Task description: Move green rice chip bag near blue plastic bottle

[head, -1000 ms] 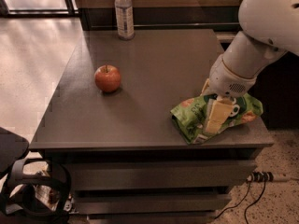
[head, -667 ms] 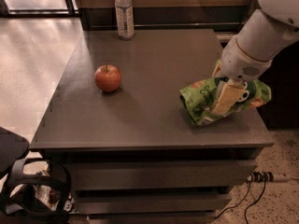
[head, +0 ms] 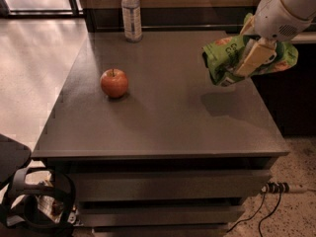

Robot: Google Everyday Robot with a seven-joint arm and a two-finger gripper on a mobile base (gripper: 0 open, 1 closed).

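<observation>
My gripper (head: 249,58) is shut on the green rice chip bag (head: 224,58) and holds it in the air above the right side of the grey table (head: 163,112). The bag is crumpled and casts a shadow on the tabletop below. The blue plastic bottle (head: 131,16) stands upright at the far edge of the table, left of centre, well away from the bag. My white arm (head: 284,6) comes in from the upper right.
A red apple (head: 114,82) sits on the left half of the table. A dark counter (head: 296,83) stands to the right of the table. Cables and a power strip (head: 276,187) lie on the floor at the lower right.
My gripper has lifted the green rice chip bag off the tabletop and carried it up and away toward the far right. The apple and bottle have not moved.
</observation>
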